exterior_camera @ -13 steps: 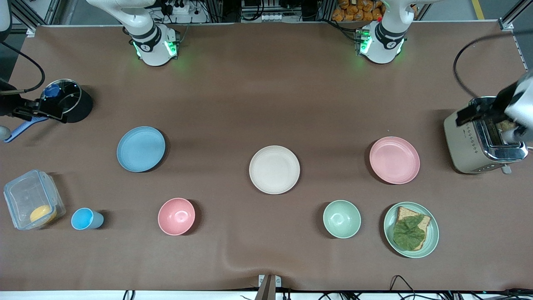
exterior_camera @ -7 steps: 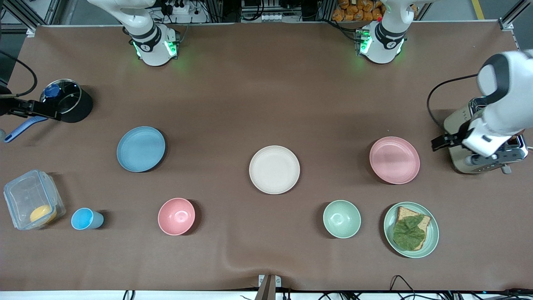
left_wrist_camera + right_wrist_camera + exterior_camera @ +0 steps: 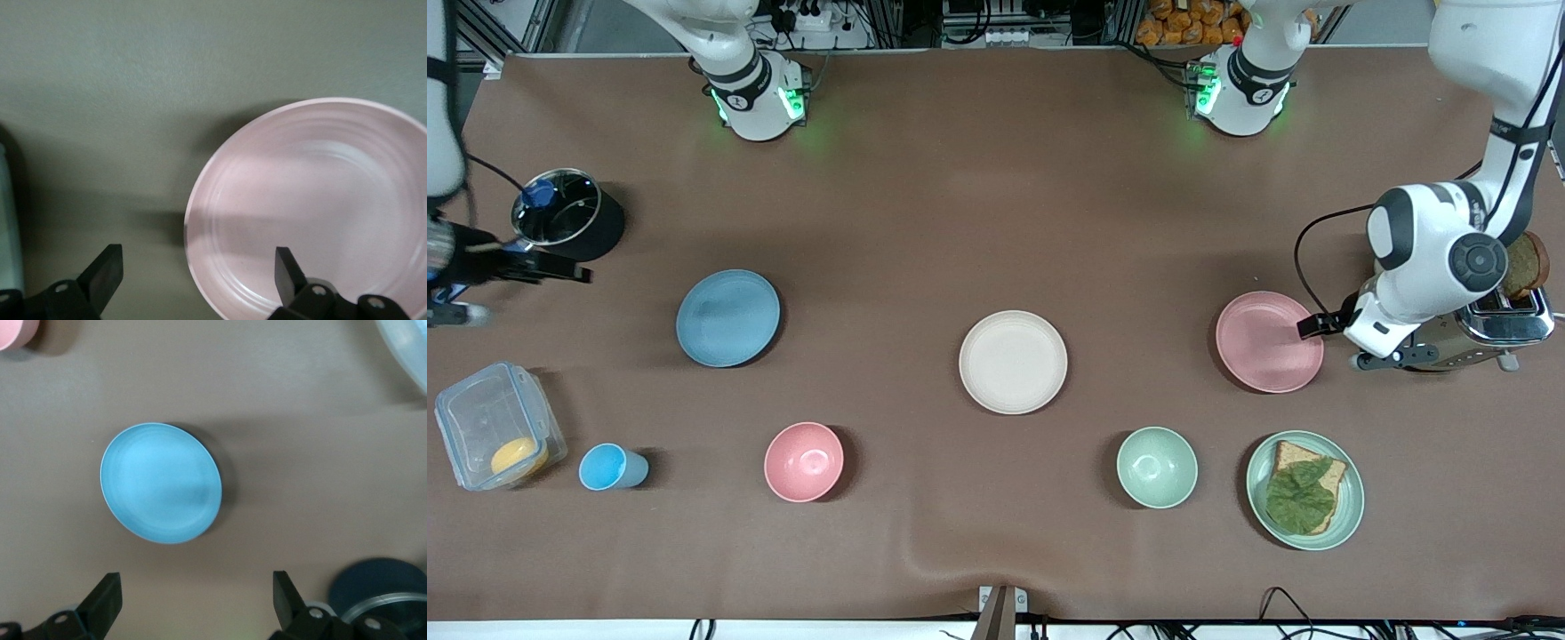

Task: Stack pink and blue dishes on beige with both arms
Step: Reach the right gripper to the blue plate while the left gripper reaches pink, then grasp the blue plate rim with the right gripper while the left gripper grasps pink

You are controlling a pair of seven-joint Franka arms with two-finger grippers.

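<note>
Left gripper (image 3: 193,280): released, over pink plate (image 3: 1269,341) rim | Right gripper (image 3: 197,600): released, near blue plate (image 3: 727,317) | Beige plate (image 3: 1013,362): bare, between both.

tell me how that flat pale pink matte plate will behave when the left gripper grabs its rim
The flat pale pink matte plate looks rigid, so it should lift in one piece without flexing. Its rim is low, so the open left gripper, now at its edge, gets little to pinch; the plate may tilt. The matte finish probably helps against slipping.
</note>
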